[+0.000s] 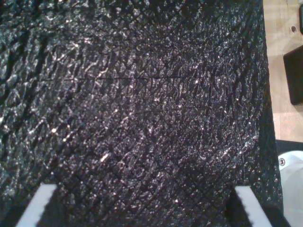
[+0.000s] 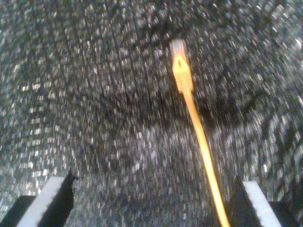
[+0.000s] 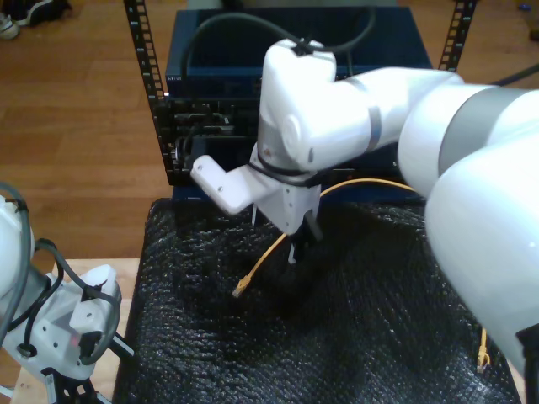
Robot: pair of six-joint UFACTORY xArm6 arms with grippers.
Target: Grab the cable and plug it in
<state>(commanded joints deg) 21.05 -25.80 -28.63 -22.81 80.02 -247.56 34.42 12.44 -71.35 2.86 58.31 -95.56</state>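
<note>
A crinkled, glossy black mat (image 3: 337, 320) is covering the worktop, its quilted surface catching light in small glints; behind it a dark blue rack cabinet (image 3: 219, 59) with perforated black rails is standing on a wooden floor (image 3: 76, 126). A smooth white arm with a grey joint band is reaching in from the exterior view's right and hanging over the mat. The cable (image 3: 269, 252) is lying on the mat as a thin, round yellow line, curving from behind that arm toward the exterior view's left and ending in a small clear plug (image 2: 178, 47); another plug end (image 3: 482, 360) is resting near the mat's right edge in the exterior view. My second claw (image 2: 156, 198) is hovering released, its pale ridged fingers (image 2: 47, 203) spread wide, the cable running between them untouched. My first claw (image 1: 147, 205) is likewise spread open over bare mat.
</note>
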